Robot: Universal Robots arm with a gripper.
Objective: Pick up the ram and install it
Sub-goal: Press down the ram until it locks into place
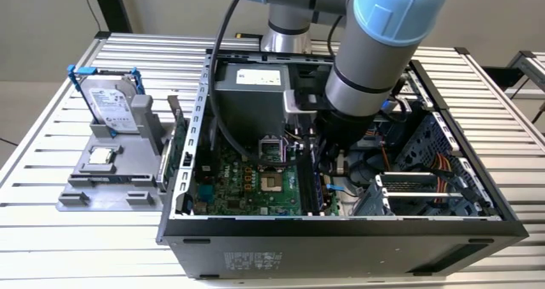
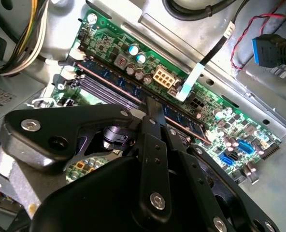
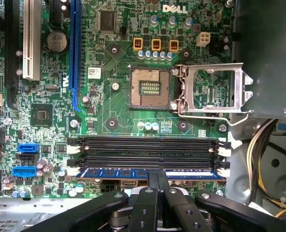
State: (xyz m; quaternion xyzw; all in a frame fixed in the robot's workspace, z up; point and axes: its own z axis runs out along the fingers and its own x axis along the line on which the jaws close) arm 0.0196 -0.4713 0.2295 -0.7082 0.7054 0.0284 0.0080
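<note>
Here the ram (image 3: 150,173) lies lengthwise along the lowest slot (image 3: 148,164), low in the first wrist view, the pincer (image 3: 157,181) pinched narrow around its middle.

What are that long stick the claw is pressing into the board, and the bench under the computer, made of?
The ram looks like thin rigid circuit board, matte, with flat dark chips along its face; the gripper is shut on its top edge. The table looks like bare metal, probably aluminium: pale silvery ribbed slats with a dull sheen.
</note>
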